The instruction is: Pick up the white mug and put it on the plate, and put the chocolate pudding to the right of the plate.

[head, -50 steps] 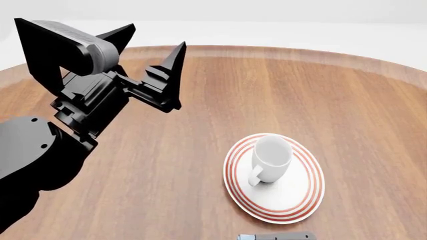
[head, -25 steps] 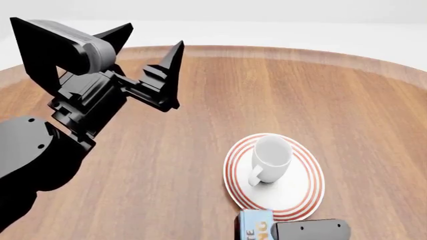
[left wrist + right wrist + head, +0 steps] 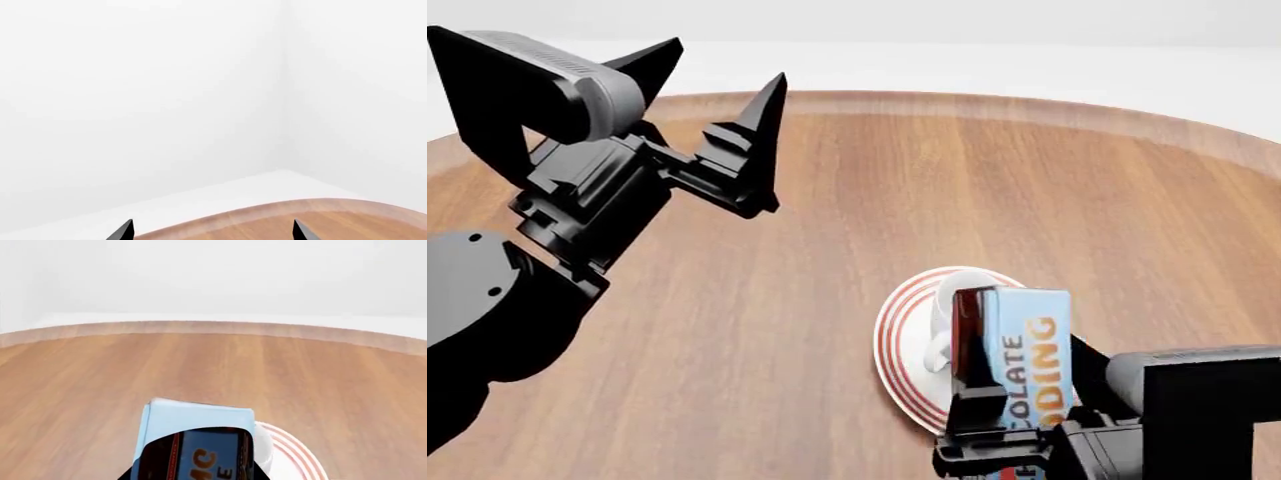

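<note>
The white mug [image 3: 940, 308] stands on the red-ringed plate [image 3: 894, 350]; the chocolate pudding box hides most of it. My right gripper [image 3: 1014, 405] is shut on the chocolate pudding [image 3: 1024, 345] and holds it upright above the plate's near side. In the right wrist view the chocolate pudding [image 3: 197, 437] fills the space between the jaws of the right gripper [image 3: 193, 477], with the plate [image 3: 297, 455] and a sliver of the mug [image 3: 263, 447] beside it. My left gripper [image 3: 723, 70] is open and empty, raised over the table's far left. The left gripper [image 3: 212, 232] also shows in its wrist view.
The round wooden table [image 3: 827, 220] has its far edge near the white wall. The left wrist view shows only the table's rim [image 3: 333, 217], white floor and walls. My left arm [image 3: 507, 290] fills the near left.
My right gripper has come up into view with the chocolate pudding, from the bottom edge to over the plate's near side, now covering most of the mug. My left gripper shifted slightly up and left.
</note>
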Controlling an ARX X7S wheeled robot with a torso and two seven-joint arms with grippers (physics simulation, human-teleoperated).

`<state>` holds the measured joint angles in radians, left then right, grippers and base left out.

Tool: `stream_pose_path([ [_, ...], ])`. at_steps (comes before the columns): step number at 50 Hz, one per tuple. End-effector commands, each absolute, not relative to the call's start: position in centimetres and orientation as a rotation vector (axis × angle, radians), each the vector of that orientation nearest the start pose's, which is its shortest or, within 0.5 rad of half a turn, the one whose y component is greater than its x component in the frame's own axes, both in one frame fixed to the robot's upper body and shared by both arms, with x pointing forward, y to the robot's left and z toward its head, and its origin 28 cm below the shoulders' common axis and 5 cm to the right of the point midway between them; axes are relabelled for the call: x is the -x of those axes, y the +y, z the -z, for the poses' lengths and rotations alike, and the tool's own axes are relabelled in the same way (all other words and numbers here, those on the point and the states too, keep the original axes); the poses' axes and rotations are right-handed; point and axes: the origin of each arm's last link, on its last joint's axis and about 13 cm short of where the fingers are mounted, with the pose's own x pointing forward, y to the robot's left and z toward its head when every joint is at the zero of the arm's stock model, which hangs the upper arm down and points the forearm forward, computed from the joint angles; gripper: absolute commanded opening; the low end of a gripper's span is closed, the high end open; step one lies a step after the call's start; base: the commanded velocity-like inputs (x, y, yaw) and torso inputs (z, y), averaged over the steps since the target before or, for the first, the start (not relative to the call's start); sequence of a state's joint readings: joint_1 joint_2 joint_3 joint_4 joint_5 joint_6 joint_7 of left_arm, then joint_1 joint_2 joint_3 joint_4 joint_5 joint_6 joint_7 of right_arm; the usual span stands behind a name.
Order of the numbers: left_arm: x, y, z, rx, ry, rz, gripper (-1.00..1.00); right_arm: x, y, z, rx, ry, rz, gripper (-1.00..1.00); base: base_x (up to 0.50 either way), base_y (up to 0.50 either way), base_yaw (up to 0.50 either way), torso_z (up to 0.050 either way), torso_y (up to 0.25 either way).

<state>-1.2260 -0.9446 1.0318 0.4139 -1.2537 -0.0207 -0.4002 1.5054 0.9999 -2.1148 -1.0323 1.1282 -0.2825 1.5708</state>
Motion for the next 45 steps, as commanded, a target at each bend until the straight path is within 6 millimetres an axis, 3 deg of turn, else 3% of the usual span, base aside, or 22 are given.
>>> stream_pose_path([
  [1, -26.0, 22.9, -28.1, 0.018, -0.408, 0.556, 1.0, -11.9, -10.8, -24.0, -0.032, -0.097, 0.02, -1.0, 0.0, 0.0, 0.0, 0.0, 0.0],
  [16, -26.1, 22.8, -28.0, 0.018, -0.407, 0.559, 1.0, -13.1, -12.9, -27.9, 0.079, -0.336, 0.287, -1.0, 0.0, 0.0, 0.0, 0.0, 0.0],
  [23, -26.1, 22.7, -27.9, 0.016, -0.405, 0.563, 1.0, -13.1, -14.2, -29.4, 0.109, -0.433, 0.305, -1.0, 0.0, 0.0, 0.0, 0.0, 0.0],
  [45, -26.3, 22.1, -27.6, 0.011, -0.394, 0.584, 1.0, -21.0, -19.8, -33.0, 0.167, -0.325, 0.287, -1.0, 0.0, 0.0, 0.0, 0.0, 0.0],
])
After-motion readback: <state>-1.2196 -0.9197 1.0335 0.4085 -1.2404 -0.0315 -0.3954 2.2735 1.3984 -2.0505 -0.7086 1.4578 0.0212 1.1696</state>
